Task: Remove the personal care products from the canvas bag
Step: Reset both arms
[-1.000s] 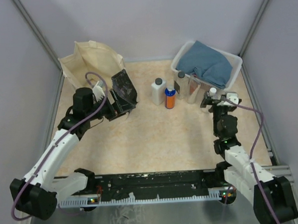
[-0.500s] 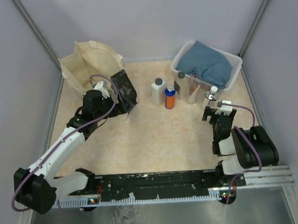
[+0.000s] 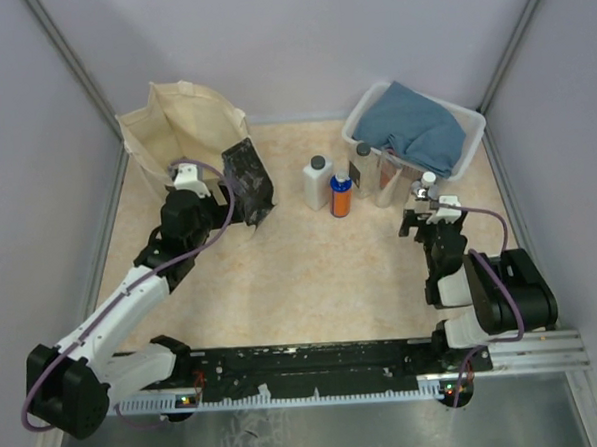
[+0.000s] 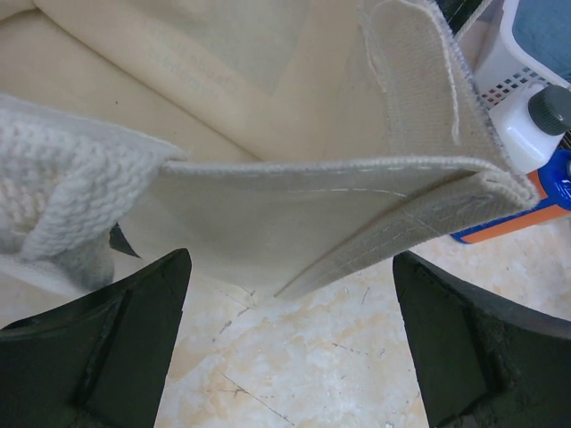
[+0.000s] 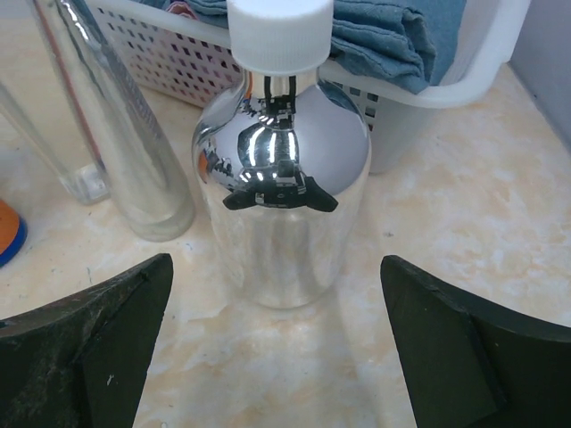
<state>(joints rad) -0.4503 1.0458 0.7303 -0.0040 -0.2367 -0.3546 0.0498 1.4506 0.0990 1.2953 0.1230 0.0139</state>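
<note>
The cream canvas bag point(image 3: 178, 125) lies at the far left with its dark printed panel point(image 3: 248, 181) facing right. My left gripper point(image 3: 196, 181) is open and empty at the bag's mouth; in the left wrist view point(image 4: 285, 343) the bag's folded rim point(image 4: 321, 209) hangs just ahead of the fingers. A white bottle with grey cap point(image 3: 317, 182), a blue-and-orange bottle point(image 3: 341, 195) and pale dark-capped bottles point(image 3: 365, 170) stand mid-table. My right gripper point(image 3: 428, 217) is open just in front of a shiny silver bottle with white cap point(image 5: 281, 178), not touching it.
A white plastic basket point(image 3: 469, 139) holding a blue folded cloth point(image 3: 414, 127) stands at the far right, right behind the silver bottle point(image 3: 424, 187). A clear bottle point(image 5: 134, 134) stands to its left. Grey walls enclose the table on three sides.
My right gripper has moved down by the silver bottle, still open. My left gripper has moved across and down to the bag's mouth.
</note>
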